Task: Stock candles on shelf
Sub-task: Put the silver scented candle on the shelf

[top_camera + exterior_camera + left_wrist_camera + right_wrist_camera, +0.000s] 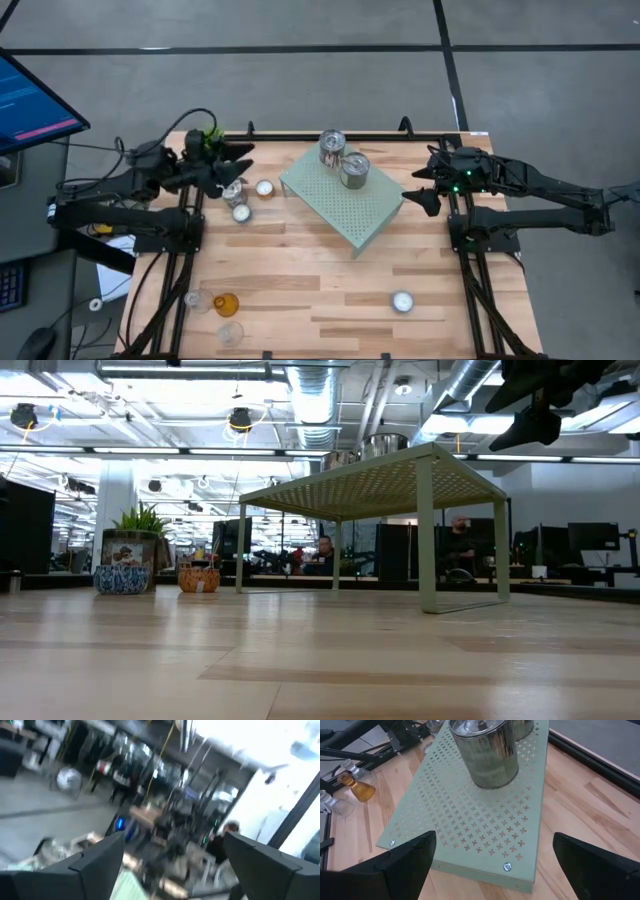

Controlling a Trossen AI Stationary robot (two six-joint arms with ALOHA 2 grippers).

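From my seat, nearest on the worktop [300, 270] lie the strays: a tealight [402, 301] at about 5 o'clock of the shelf [345, 205], and the amber holder [228, 304] with clear glasses [231, 333] at 7 o'clock. I judge the tealights feather-light and easy to crush or tip; the glass is slick and breakable, so I'd pinch each low across its sides. Two tins [355, 169] already stand on the shelf's far end, stiff and shiny, best taken across the round wall.

My right claw [428, 187] hovers at the shelf's 3 o'clock edge, fingers wide apart and empty, tins just beyond it. My left claw [222, 170] sits at 9 o'clock, fingers spread in its wrist view, high above a third tin [232, 194] and two tealights [252, 200]; I can't see it touching any.
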